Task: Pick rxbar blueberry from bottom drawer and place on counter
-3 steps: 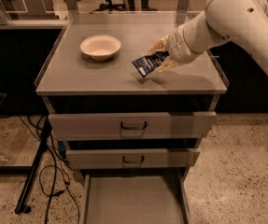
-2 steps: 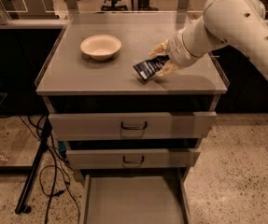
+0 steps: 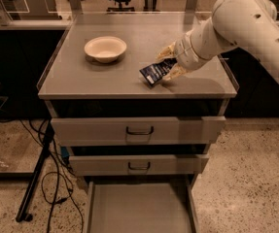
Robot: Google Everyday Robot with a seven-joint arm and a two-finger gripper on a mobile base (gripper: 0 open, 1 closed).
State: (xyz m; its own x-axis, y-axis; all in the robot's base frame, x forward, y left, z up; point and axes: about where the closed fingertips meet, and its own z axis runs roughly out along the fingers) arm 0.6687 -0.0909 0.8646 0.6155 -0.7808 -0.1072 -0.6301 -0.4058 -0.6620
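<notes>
The flat navy rxbar blueberry wrapper is between the opening fingers of the cream gripper, low over the matte grey worktop. The grey metal bottom drawer stands open; the release is under way.

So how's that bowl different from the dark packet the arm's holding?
The bowl is cream and round; the rxbar blueberry is navy, flat, rectangular. The bowl sits free; the rxbar blueberry is tilted, between the opening jaws of the gripper, right of it. Both are over the counter.
</notes>
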